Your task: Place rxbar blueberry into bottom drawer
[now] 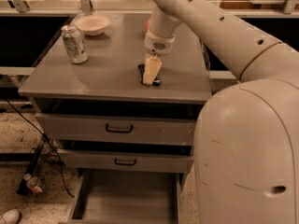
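Note:
The rxbar blueberry (156,81) lies flat on the grey cabinet top, right of centre; only dark slivers of it show on either side of the gripper. My gripper (150,74) points straight down onto the bar and touches or nearly touches it. Below, the bottom drawer (126,195) is pulled out toward the camera, and its plain grey interior holds nothing. My arm reaches in from the upper right.
A silver-green can (74,43) stands at the top's left side, with a pale bowl (92,24) behind it. The two upper drawers (119,129) stick out slightly. A bottle (32,183) and cables lie on the floor at left. My robot body fills the right side.

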You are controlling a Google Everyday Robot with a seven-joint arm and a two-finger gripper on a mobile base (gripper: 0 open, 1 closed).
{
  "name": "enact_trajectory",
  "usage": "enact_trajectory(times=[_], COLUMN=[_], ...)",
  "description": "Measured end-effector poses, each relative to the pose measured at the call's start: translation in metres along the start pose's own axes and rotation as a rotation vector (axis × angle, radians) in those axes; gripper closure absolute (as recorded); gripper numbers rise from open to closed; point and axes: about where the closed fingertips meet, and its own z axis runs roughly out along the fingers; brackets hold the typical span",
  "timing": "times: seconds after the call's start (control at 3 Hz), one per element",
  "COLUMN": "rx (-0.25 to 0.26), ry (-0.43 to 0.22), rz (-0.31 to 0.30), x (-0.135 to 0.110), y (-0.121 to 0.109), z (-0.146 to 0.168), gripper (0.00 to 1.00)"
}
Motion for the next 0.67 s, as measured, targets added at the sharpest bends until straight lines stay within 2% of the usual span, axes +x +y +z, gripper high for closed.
enact_trajectory(times=[0.33, 0.67], rx=[0.089, 0.148], ry=[0.031, 0.047], rz=[0.008, 0.016], x=[0.010, 0.019], y=[0.020, 0.036], z=[-0.045, -0.077], gripper=[1.00, 1.00])
